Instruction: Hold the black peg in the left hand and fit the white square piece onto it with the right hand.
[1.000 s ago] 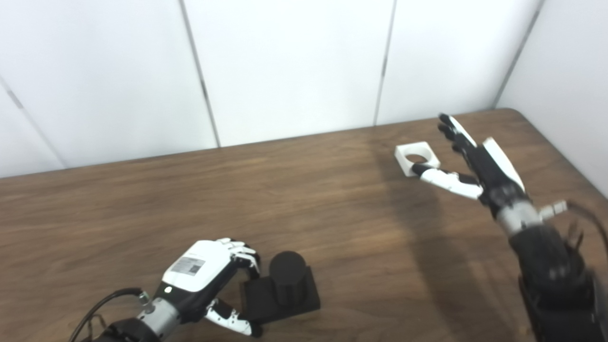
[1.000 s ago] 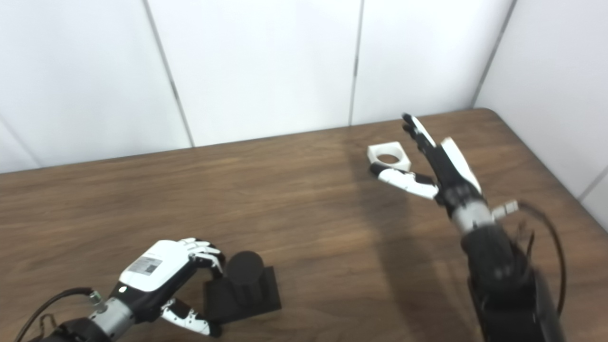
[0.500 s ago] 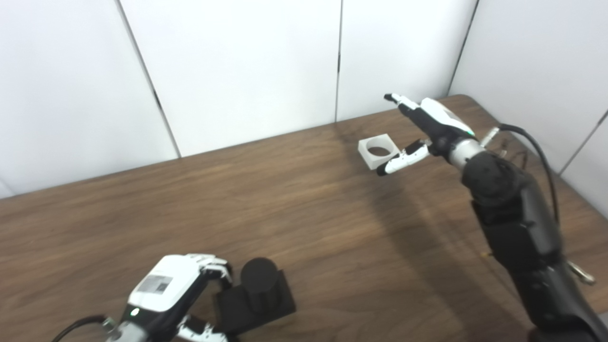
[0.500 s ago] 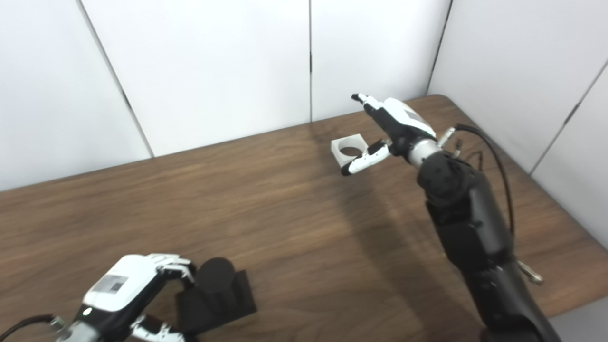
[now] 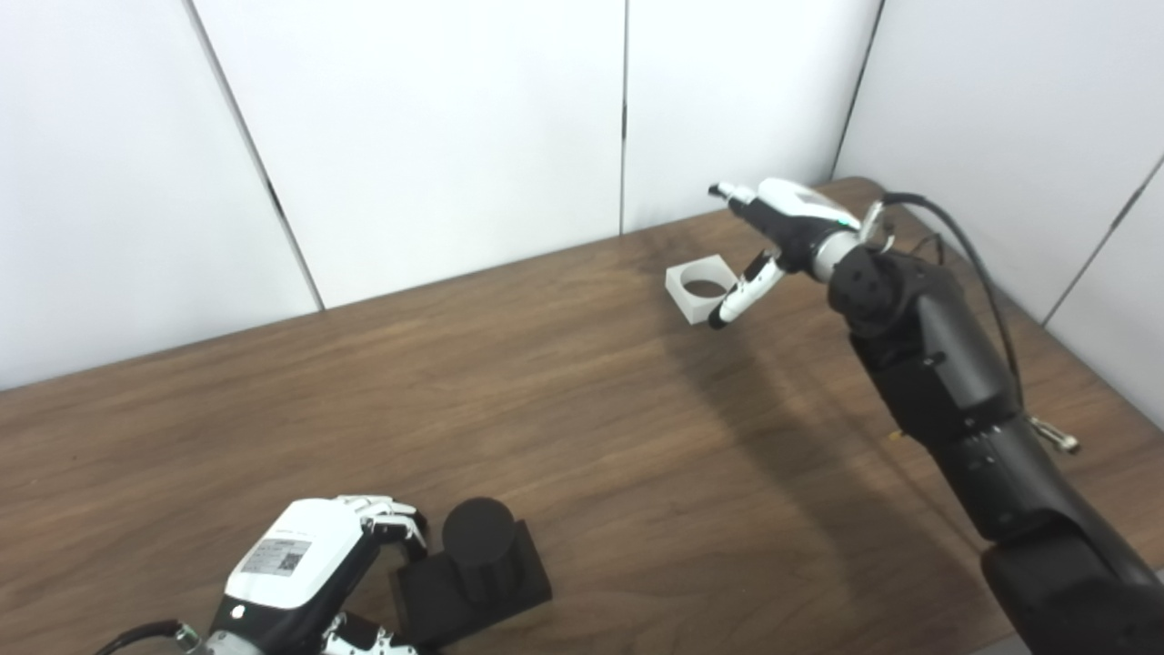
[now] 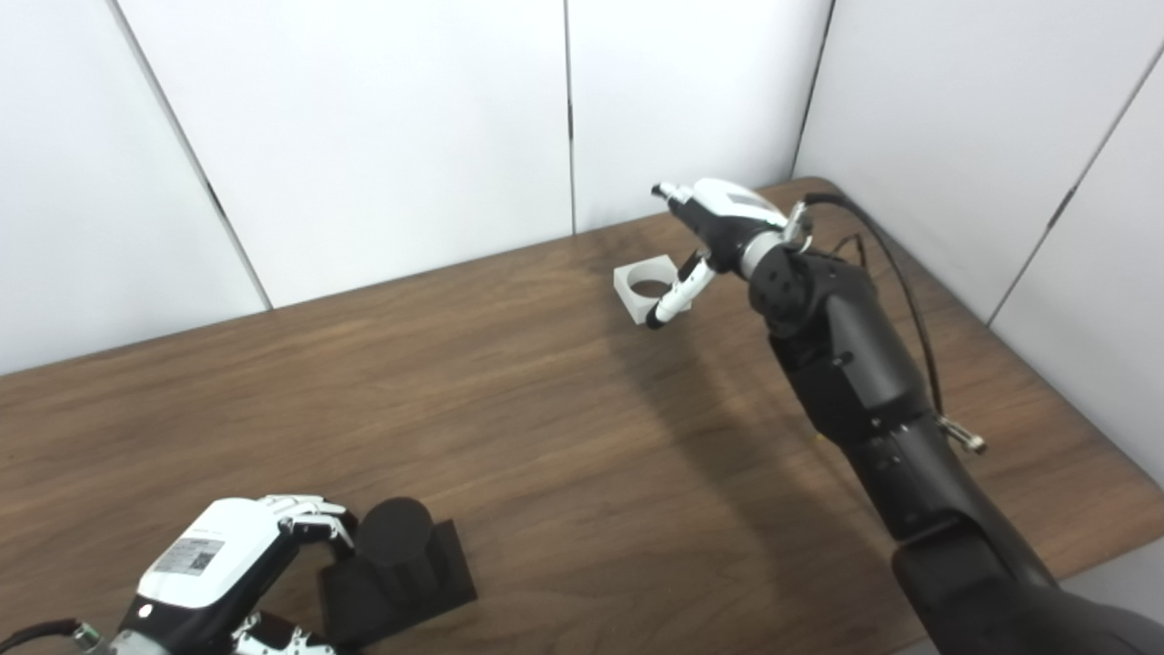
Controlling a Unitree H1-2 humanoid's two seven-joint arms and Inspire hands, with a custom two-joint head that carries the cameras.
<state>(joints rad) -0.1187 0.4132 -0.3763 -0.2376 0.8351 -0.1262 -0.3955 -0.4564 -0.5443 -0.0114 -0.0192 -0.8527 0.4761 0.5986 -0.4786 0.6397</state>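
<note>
- You have a table [image 5: 273, 382] with a dark brown wood-grain top, smooth with a low sheen.
- Your black peg [image 5: 475, 557] and its square base look matt, like dull plastic.
- Your white square piece [image 5: 698, 291] looks like matt white plastic.
- Your left hand [image 5: 309, 559] carries a glossy white shell bearing a paper-like label.
- Your right hand [image 5: 782, 227] shows glossy white and black casing, with a bare-metal wrist ring.
- The wall panels [image 5: 436, 127] behind look smooth, matt white.

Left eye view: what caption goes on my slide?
Right hand reaches the white square piece; left hand rests beside the black peg.
</note>
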